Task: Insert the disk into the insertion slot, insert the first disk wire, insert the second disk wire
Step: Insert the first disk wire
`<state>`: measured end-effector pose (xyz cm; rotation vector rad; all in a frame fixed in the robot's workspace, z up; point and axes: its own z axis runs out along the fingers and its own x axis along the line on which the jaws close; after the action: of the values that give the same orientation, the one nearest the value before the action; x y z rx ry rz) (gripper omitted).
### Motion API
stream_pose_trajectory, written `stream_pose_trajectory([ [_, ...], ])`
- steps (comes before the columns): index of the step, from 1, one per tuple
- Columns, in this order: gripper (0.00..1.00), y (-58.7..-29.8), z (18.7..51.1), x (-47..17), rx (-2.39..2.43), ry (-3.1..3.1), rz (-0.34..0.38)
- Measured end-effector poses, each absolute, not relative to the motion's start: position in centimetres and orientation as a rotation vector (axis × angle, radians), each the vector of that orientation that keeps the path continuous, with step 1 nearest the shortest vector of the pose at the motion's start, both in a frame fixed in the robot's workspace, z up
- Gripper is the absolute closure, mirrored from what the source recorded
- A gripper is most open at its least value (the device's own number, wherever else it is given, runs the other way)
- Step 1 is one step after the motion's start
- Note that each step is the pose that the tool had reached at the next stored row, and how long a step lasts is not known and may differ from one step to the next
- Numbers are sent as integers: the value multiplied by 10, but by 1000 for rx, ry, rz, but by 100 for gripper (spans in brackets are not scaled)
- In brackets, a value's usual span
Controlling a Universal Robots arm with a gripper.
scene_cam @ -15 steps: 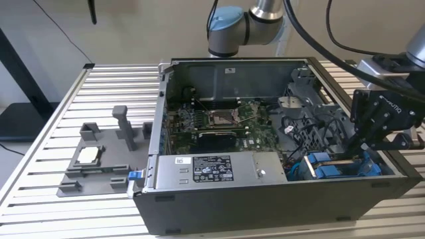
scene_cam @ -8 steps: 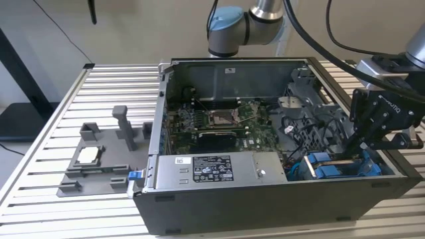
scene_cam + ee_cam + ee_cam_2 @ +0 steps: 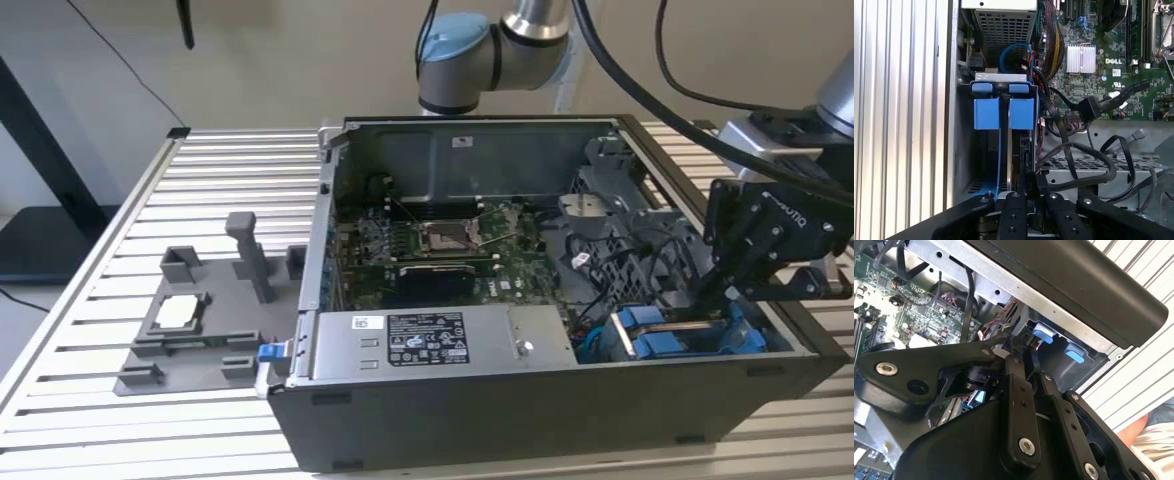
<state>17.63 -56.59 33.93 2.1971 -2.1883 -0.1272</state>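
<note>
Gripper [image 3: 717, 300], exterior view: inside the open computer case [image 3: 534, 425], grasp state not discernible; disk [image 3: 674, 337] directly beneath, on edge in its bay; power supply box [image 3: 427, 345] well apart. Second wrist view: gripper [image 3: 1029, 360] near the blue carrier tabs of the disk [image 3: 1044, 332]. First wrist view: gripper [image 3: 1034, 176] at the near end of the disk [image 3: 1021, 147]; black cables [image 3: 1074, 165] just beside.

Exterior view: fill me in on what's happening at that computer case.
A robot arm is working inside the open case. Its gripper reaches into the drive bay at the corner on the exterior view's right, at the disk, which stands edge-on in the bay. Black cables lie loose beside it.
</note>
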Motion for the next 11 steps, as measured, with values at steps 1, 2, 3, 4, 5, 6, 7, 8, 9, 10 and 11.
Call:
stream_pose_trajectory([
  [1, 81, -566, 339, 176, 2197, -2188, -128],
  [2, 81, -566, 339, 176, 2197, -2189, -128],
  [3, 81, -566, 338, 177, 2197, -2189, -128],
  [4, 81, -566, 338, 177, 2198, -2189, -128],
  [5, 81, -566, 337, 177, 2198, -2189, -128],
  [6, 81, -566, 336, 177, 2198, -2189, -128],
  [7, 81, -566, 335, 177, 2198, -2189, -128],
  [8, 81, -566, 334, 177, 2198, -2189, -128],
  [9, 81, -566, 333, 177, 2197, -2188, -127],
  [10, 81, -566, 333, 177, 2197, -2188, -127],
  [11, 81, -566, 332, 177, 2197, -2188, -127],
])
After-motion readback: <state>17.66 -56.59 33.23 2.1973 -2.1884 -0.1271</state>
